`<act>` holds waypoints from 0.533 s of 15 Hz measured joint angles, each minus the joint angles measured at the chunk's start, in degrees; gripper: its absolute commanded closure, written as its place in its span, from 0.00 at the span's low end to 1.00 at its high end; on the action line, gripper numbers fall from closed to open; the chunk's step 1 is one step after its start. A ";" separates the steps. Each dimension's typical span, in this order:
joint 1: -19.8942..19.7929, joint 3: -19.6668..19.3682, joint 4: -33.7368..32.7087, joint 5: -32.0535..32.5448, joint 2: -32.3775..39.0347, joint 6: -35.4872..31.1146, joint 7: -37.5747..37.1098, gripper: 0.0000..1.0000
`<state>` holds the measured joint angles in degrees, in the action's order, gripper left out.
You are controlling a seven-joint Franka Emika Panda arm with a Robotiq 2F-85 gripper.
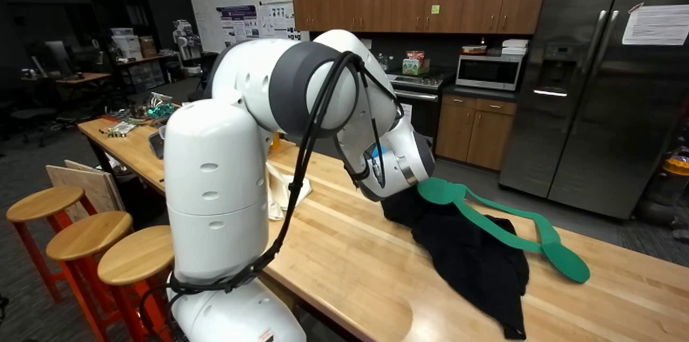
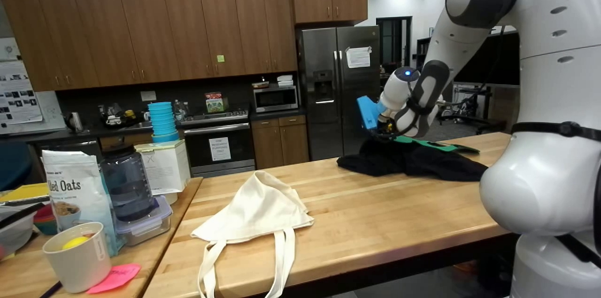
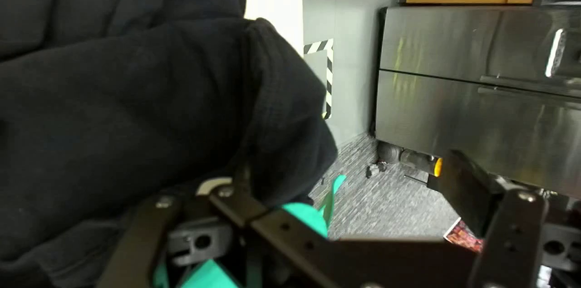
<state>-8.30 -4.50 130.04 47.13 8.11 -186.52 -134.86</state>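
Observation:
My gripper [image 3: 356, 174] is open in the wrist view, with a wide gap between its fingers. A black cloth [image 3: 136, 97] fills the left of that view, and one finger overlaps it; I cannot tell whether they touch. The cloth lies crumpled on the table in both exterior views [image 1: 468, 261] [image 2: 413, 159]. A flat green strap-like piece with rounded ends [image 1: 487, 223] lies over the cloth; it also shows in the wrist view [image 3: 308, 217], partly behind the finger. In an exterior view the gripper [image 2: 387, 131], beside a blue part, is low over the cloth's far end.
A cream tote bag [image 2: 258, 209] lies on the wooden table [image 2: 366, 213], its straps over the front edge. A side table holds an oats bag [image 2: 77, 194], a dark jug [image 2: 127, 185] and a cup [image 2: 77, 258]. Stools [image 1: 89, 234] stand beside the table.

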 measured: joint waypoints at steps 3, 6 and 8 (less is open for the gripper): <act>-0.50 4.05 -2.24 -4.97 0.01 4.95 3.74 0.00; 0.89 6.15 -3.12 -16.35 0.02 7.96 13.82 0.00; 3.12 6.39 -3.48 -26.55 0.02 9.95 23.24 0.00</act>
<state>-5.19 1.88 126.56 20.58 8.13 -176.57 -111.63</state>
